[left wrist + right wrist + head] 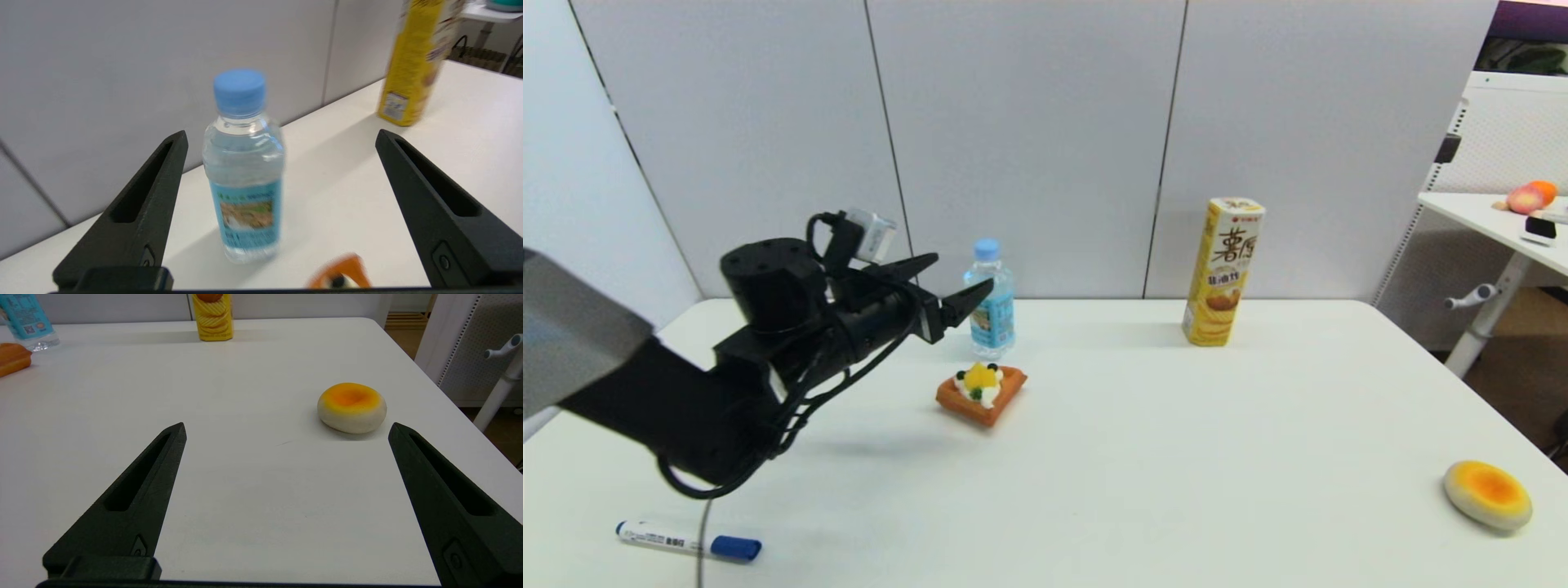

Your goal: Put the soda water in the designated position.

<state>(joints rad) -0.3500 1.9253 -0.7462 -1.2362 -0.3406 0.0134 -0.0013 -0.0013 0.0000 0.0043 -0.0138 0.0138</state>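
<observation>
The soda water is a small clear bottle with a light blue cap and label, standing upright near the table's back edge. In the left wrist view the soda water stands ahead of the fingers, in line with the gap between them. My left gripper hovers above the table just left of the bottle, open and empty, its fingertips close to the bottle's side. My right gripper is open over bare tabletop at the right and does not show in the head view. The designated position has no mark that I can pick out.
An orange waffle cake lies just in front of the bottle. A tall yellow crisps canister stands at the back right. A round yellow bun lies near the front right edge, a blue marker at the front left.
</observation>
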